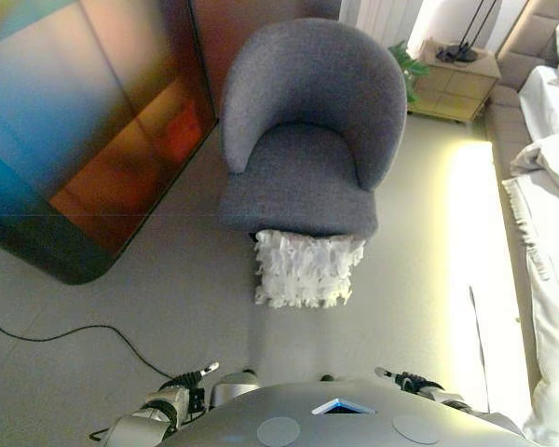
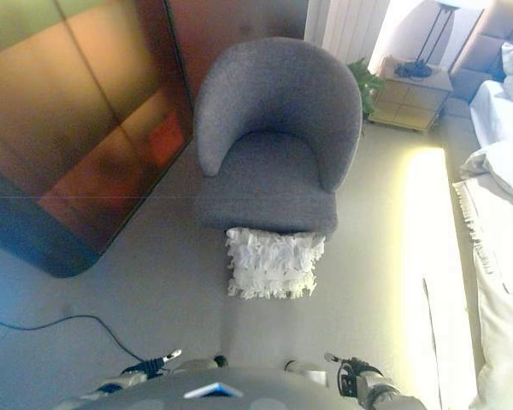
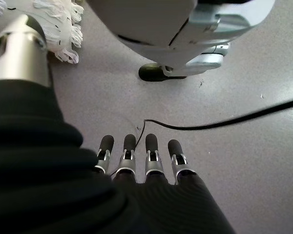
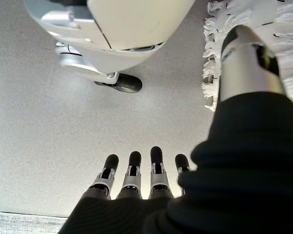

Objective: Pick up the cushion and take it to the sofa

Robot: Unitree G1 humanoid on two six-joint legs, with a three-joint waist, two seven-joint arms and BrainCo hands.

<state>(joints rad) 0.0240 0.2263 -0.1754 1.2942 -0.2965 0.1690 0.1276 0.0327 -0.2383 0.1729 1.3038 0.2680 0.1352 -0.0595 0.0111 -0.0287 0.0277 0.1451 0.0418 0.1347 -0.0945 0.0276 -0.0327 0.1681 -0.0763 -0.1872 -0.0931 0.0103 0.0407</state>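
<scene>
A white fringed cushion (image 1: 304, 269) lies on the floor, leaning against the front of a grey armchair (image 1: 307, 140). It also shows in the right eye view (image 2: 272, 263) and at the edge of both wrist views (image 3: 58, 22) (image 4: 283, 19). My left hand (image 1: 182, 389) hangs low at my left side, fingers (image 3: 136, 151) straight and empty above the floor. My right hand (image 1: 412, 382) hangs at my right side, fingers (image 4: 144, 168) straight and empty. Both hands are well short of the cushion.
A large dark glossy cabinet (image 1: 74, 130) stands at the left. A bed with white covers (image 1: 550, 233) runs along the right edge. A wooden side table (image 1: 452, 79) with a plant stands at the back right. Open floor lies between me and the cushion.
</scene>
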